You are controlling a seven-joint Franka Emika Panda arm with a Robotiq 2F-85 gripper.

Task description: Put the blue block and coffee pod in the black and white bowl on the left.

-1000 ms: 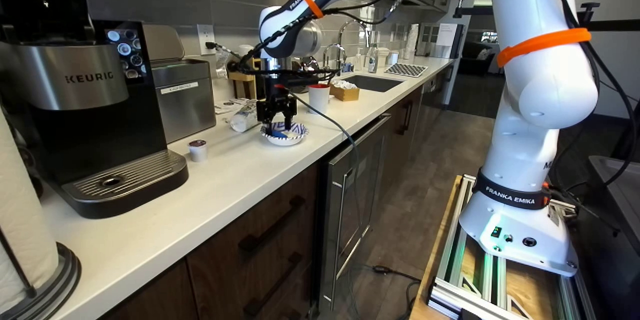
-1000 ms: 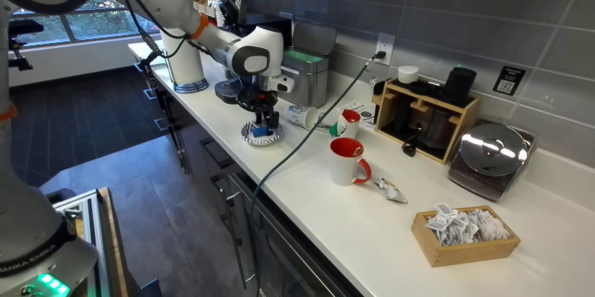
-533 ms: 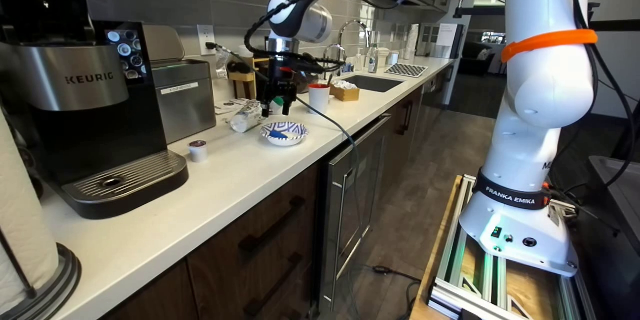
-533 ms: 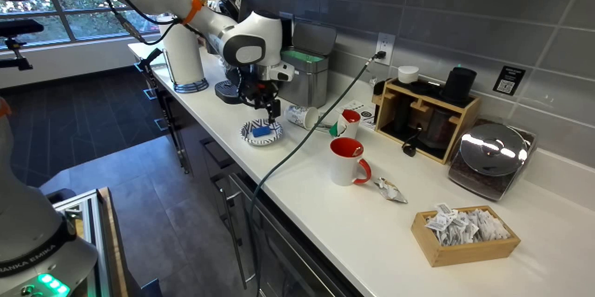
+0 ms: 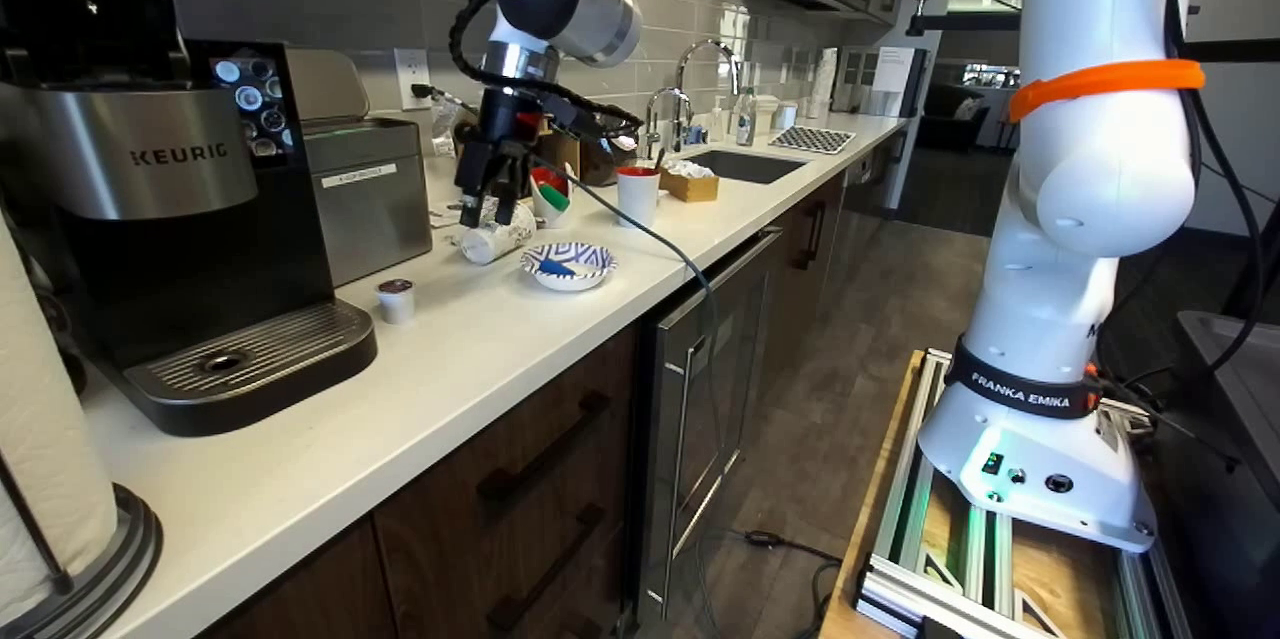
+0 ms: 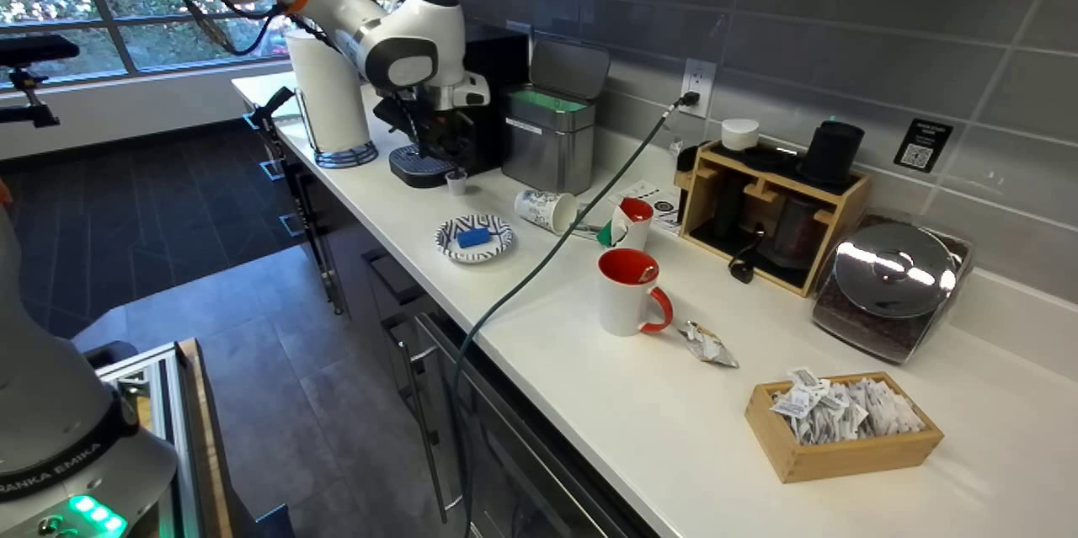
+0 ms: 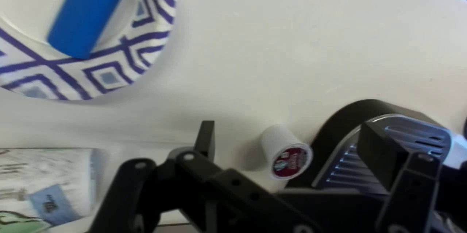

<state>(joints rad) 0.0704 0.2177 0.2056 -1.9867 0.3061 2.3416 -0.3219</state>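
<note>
- Gripper [image 5: 488, 207]: up off the counter [image 6: 724, 437], pointing down w/ slight tilt, fingers [image 7: 207, 140] spread wide.
- Coffee pod [image 7: 282, 149]: shows btwn the fingers in wrist view, but it's upright on the counter, lower than the tips & apart from them.
- Drip tray [image 5: 260, 349] of the coffee maker [image 5: 150, 189]: just beside the pod.
- Blue block [image 7: 86, 14]: lying in the bowl [image 6: 449, 245], one end over the patterned side; bowl is flat on counter, white w/ dark pattern, apart from pod.
- Paper cup [image 6: 546, 211]: on its side, near bowl, wall side.
- Metal tin [image 6: 552, 146]: lid up, next to coffee maker.
- Mug [image 6: 621, 306]: upright, white w/ red inside & handle.
- Cable [image 6: 627, 167]: from wall outlet [image 6: 701, 75], over front edge; btwn bowl & mug in an ext. view.
- Wooden box [image 6: 851, 460]: full of packets [image 6: 842, 412], well apart from bowl.
</note>
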